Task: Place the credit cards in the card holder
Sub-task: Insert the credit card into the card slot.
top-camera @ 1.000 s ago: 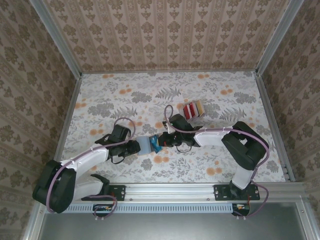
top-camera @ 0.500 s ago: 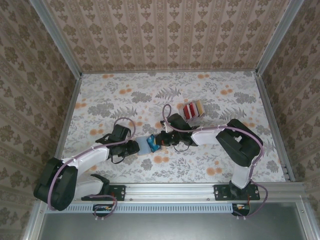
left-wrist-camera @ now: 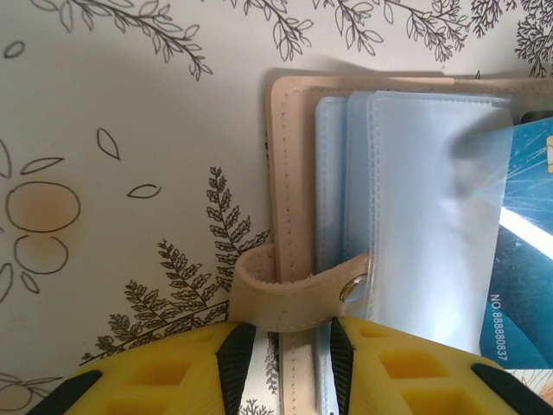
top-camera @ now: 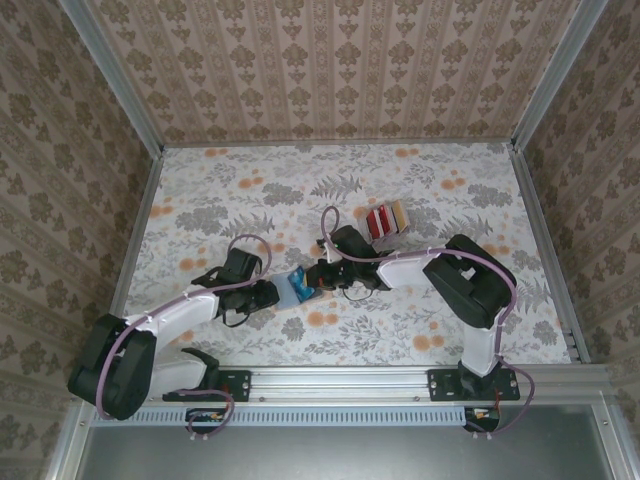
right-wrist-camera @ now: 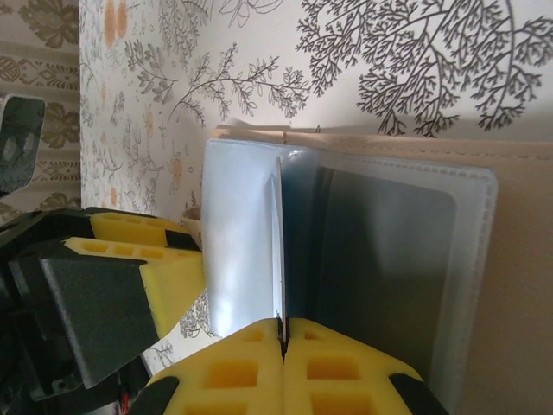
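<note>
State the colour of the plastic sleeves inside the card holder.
The sleeves of the card holder are pale blue, best in the left wrist view.

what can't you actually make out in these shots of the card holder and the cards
1. Left wrist: the blue card runs off the right edge, and a frosted sleeve of the card holder blurs its left end.
2. Right wrist: the blue card, pinched in the right claw, is edge-on, so its face is unreadable.
3. Top external: the spare cards are too small to count.

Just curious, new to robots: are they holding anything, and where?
Left jaws grip the card holder at its strap edge; right jaws pinch a blue card by its edge.
</note>
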Robot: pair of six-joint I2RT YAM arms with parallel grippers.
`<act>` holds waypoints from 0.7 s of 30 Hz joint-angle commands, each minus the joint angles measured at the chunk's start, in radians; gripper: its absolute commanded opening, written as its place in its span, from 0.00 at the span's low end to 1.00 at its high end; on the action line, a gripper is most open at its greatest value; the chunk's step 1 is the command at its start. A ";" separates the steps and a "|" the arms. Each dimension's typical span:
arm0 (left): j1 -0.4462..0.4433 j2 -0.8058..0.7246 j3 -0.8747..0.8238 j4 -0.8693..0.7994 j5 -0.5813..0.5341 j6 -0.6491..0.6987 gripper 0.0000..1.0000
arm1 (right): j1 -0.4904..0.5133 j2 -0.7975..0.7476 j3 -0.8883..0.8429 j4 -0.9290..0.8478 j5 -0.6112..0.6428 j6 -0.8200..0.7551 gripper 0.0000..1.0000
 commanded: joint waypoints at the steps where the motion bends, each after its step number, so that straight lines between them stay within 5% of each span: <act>1: -0.007 0.053 -0.026 0.058 0.025 0.008 0.36 | 0.009 0.013 -0.005 0.024 0.074 0.048 0.01; 21: -0.053 0.102 -0.012 0.102 0.027 -0.015 0.35 | 0.120 0.038 0.064 -0.083 0.215 0.008 0.06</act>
